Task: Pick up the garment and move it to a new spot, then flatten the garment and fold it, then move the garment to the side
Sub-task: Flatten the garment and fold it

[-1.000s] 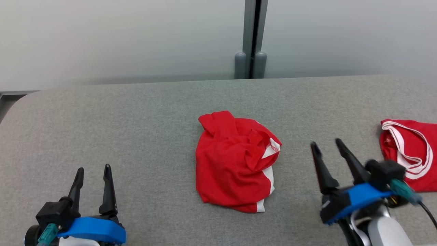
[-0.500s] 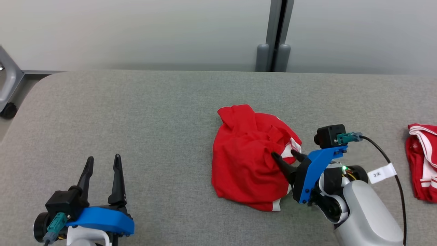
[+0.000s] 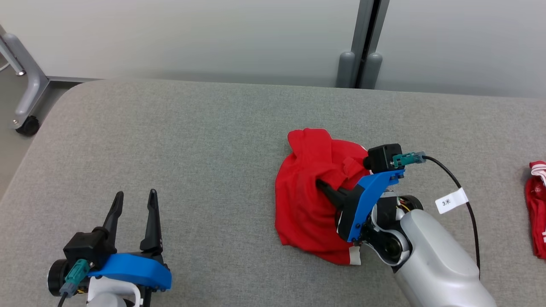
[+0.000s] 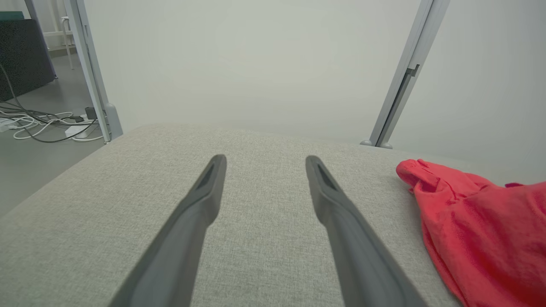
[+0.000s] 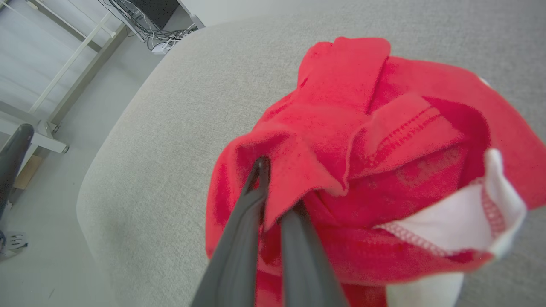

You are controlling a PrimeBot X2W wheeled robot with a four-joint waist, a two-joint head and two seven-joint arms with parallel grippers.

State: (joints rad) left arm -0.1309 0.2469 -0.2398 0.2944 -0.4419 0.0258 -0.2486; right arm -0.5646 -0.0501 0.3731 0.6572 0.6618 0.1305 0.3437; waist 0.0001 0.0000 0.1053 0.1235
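A crumpled red garment [image 3: 305, 204] with white trim lies on the grey padded table [image 3: 192, 140], right of centre. My right gripper [image 3: 323, 186] reaches into it from the right, fingers pointing left. In the right wrist view the two fingers stand close together with a fold of the garment [image 5: 362, 106] pinched between them, so the right gripper [image 5: 277, 187] is shut on the cloth. My left gripper [image 3: 135, 194] hovers open at the lower left, well clear of the cloth. In the left wrist view the left gripper [image 4: 265, 161] has nothing between its fingers, and the garment [image 4: 477, 221] lies to their right.
A second red cloth with white trim [image 3: 537, 213] lies at the table's right edge. A metal frame leg with a caster [image 3: 25, 123] stands on the floor beyond the rounded left corner. A grey wall post [image 3: 362, 64] rises behind the table.
The head camera has swung left. My right gripper moved from open beside the garment into its folds and closed on a fold. The left gripper has stayed open and still.
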